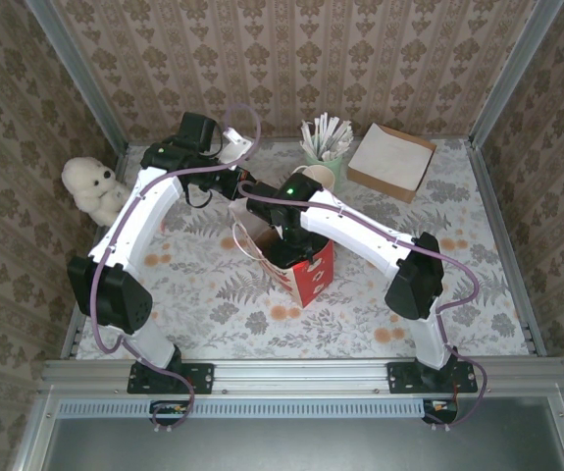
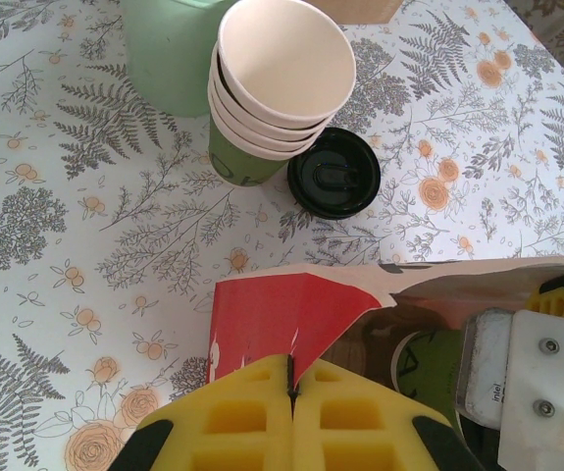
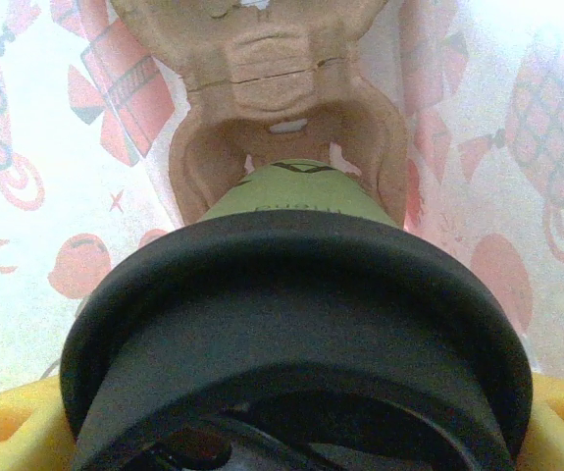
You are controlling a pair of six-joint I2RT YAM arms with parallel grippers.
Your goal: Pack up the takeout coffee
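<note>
The takeout coffee (image 3: 291, 324), a dark green cup under a black lid, hangs inside the red-and-white paper bag (image 1: 306, 275), just above a brown pulp cup carrier (image 3: 282, 88) at the bag's bottom. My right gripper (image 3: 291, 432) is shut on it, a yellow pad (image 3: 12, 432) showing on each side of the lid. In the left wrist view the cup's green wall (image 2: 429, 368) shows through the bag's mouth. My left gripper (image 2: 292, 392) is shut on the bag's red rim (image 2: 282, 314), pinching the paper between its yellow pads and holding the mouth apart.
Behind the bag stand a stack of cream paper cups (image 2: 282, 69), a loose black lid (image 2: 334, 172) and a pale green cup of white sticks (image 1: 324, 139). A brown box (image 1: 391, 160) lies at the back right. A white plush toy (image 1: 93, 186) sits at the left edge.
</note>
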